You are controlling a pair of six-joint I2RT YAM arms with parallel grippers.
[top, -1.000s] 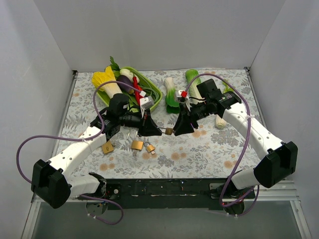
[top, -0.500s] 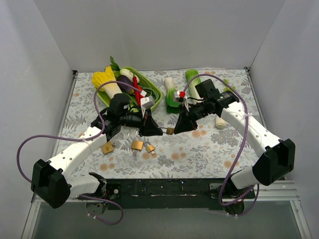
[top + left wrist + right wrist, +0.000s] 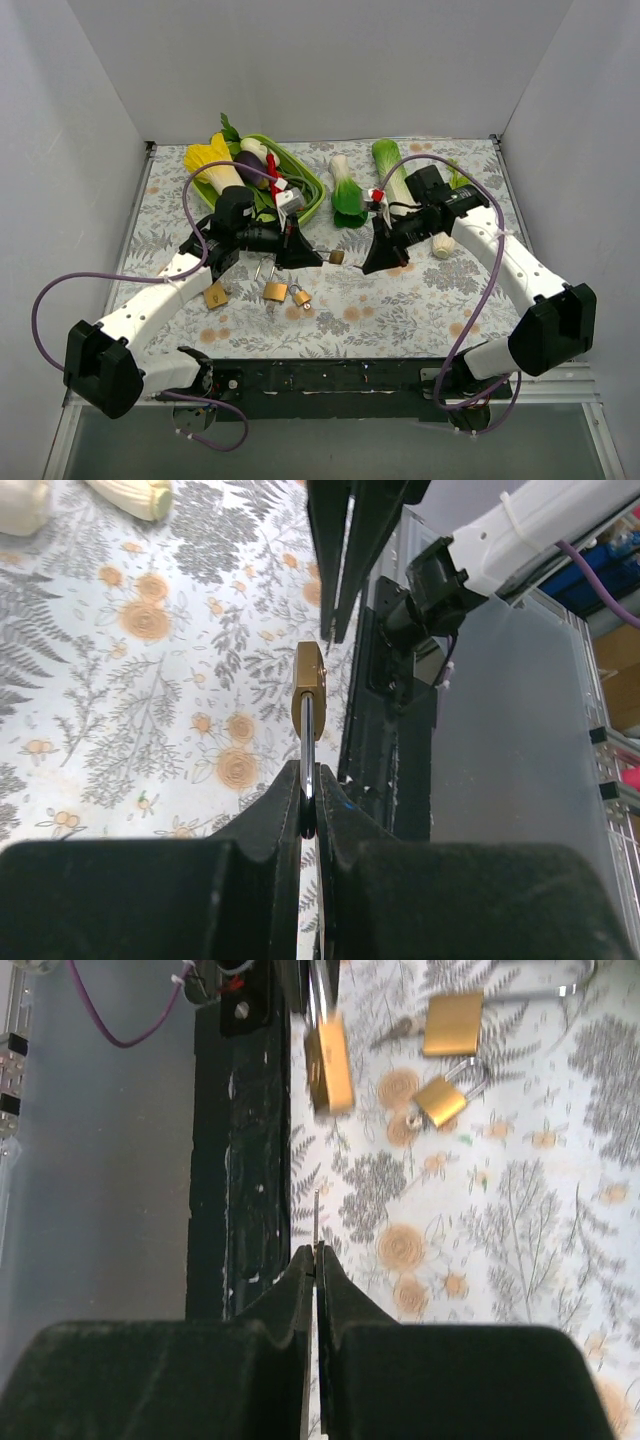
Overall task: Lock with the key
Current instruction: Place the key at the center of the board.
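Note:
A brass padlock [image 3: 337, 257] hangs in the air over the middle of the table, held by its steel shackle [image 3: 307, 735]. My left gripper [image 3: 308, 780] is shut on that shackle, with the brass body [image 3: 309, 670] sticking out beyond the fingertips. Just to the padlock's right, my right gripper [image 3: 368, 268] points at it across a small gap. In the right wrist view that gripper [image 3: 316, 1252] is shut on a thin key [image 3: 317, 1220], seen edge-on. The key's tip stops short of the blurred padlock [image 3: 330, 1065].
Three more brass padlocks [image 3: 215, 295] [image 3: 275, 292] [image 3: 300, 297] lie on the floral cloth below the left arm. A green tray [image 3: 312, 187] of vegetables stands at the back left. Bok choy [image 3: 347, 197] and other vegetables lie at the back right. The table's black front edge [image 3: 255, 1160] is near.
My right gripper has closed its jaws on the key and drawn back slightly to the right, away from the padlock. The left gripper still holds the padlock, raised a touch.

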